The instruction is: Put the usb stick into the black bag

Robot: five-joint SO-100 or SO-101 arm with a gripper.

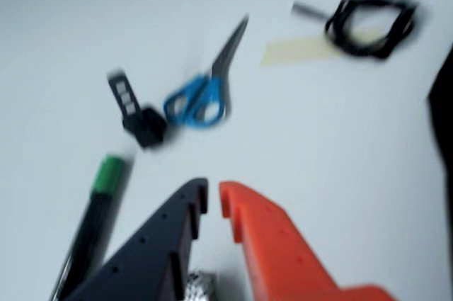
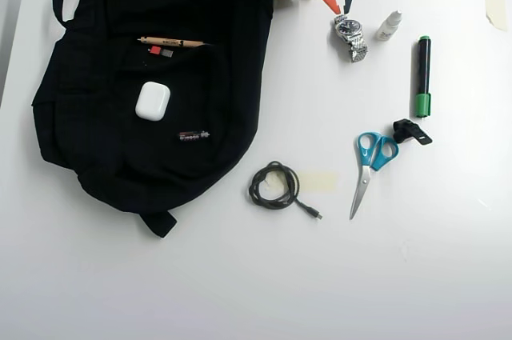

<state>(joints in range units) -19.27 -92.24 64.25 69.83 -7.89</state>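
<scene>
The usb stick (image 2: 161, 51) lay on the black bag (image 2: 96, 140) in the overhead view, just below a pencil (image 2: 170, 41), with a white earbud case (image 2: 152, 101) nearer. The jaws of the gripper (image 1: 214, 200) stood narrowly parted and empty above the bench (image 2: 240, 276), beside a wristwatch (image 2: 350, 36).

usb stick (image 2: 161, 51) on black bag (image 2: 96, 116)

Overhead view straight down on whole table, wrist view low behind claw (image 1: 214, 200), both showing scissors (image 2: 366, 166).
</scene>
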